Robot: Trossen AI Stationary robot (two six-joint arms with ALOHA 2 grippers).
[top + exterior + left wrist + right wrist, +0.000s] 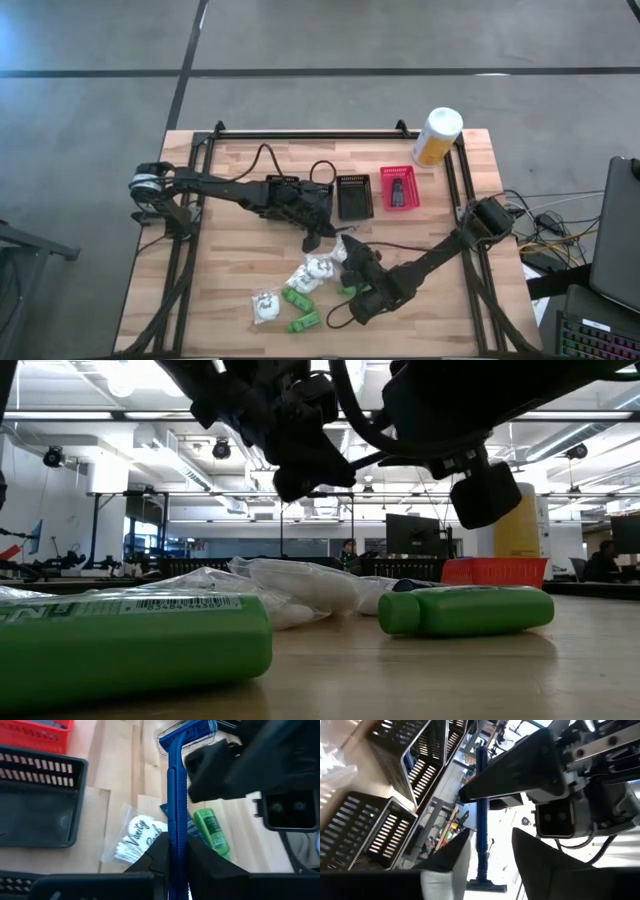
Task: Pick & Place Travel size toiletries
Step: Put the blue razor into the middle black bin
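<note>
**Razor up in the left hand, baskets just behind it**

The left hand (176,857) is clenched on a blue disposable razor (176,795), handle pinched between the two dark fingers, head pointing straight away from the wrist. That long axis runs out along the hand's own line, over the wood and past the right hand's fingertips. In the high view the left hand (312,222) hangs near mid-tabletop (230,290), and the black mesh basket (355,197) sits just beside it, nearer than the red mesh basket (399,188). My read: the drop turns on swinging that razor round to the black one.

The right hand (357,265) sits close by, fingers spread and holding nothing; through its own camera the razor (482,815) stands between its fingers without touching them.

Below lie the rest of the toiletries: a clear bag of cotton swabs (131,841), a green tube (212,831), more white wrapped lumps (266,305) and green packets (304,322). The yellow-and-white canister (437,136) stands at the far corner.
</note>
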